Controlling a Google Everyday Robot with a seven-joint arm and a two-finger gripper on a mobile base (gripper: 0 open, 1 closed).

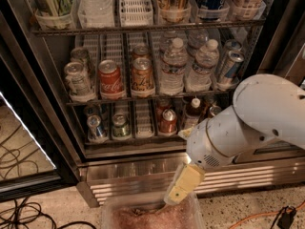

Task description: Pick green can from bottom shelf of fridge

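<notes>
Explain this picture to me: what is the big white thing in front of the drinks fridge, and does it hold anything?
One camera looks down into a dark-framed drinks fridge with wire shelves. The big white shape is a robot's arm. Its gripper, the cream piece at the end, hangs low before the steel base, over a clear plastic tub. I see nothing held in it. Its job is fetching the small dark green can with a silver top, which stands on the bottom shelf, beside a blue-and-silver can.
</notes>
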